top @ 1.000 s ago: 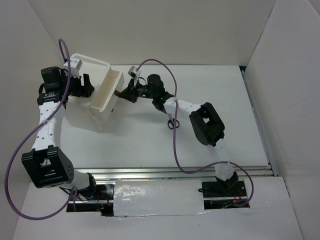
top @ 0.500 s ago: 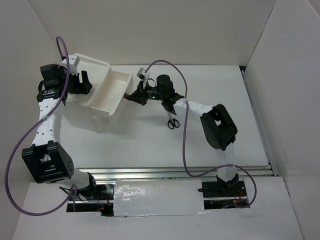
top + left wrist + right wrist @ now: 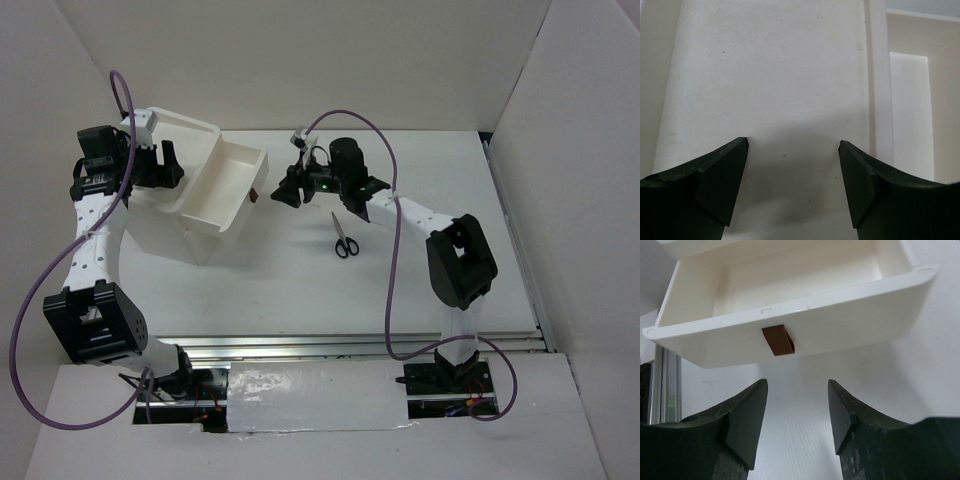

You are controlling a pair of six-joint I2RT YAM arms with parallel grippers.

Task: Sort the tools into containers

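White drawer (image 3: 865,305) stands pulled out — right gripper (image 3: 797,412) parted, empty, before its handle (image 3: 779,340); left gripper (image 3: 792,175) wide, empty, facing the cabinet (image 3: 770,75)

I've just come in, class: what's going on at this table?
A white drawer stands pulled out of the cabinet, empty. The right gripper hovers open just in front of its brown handle, not touching it. The left gripper is open over the cabinet's white surface. Black scissors lie on the table, unsorted.

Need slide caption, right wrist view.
Open right gripper facing the pulled-out shallow white plastic drawer and its dark red-brown handle.
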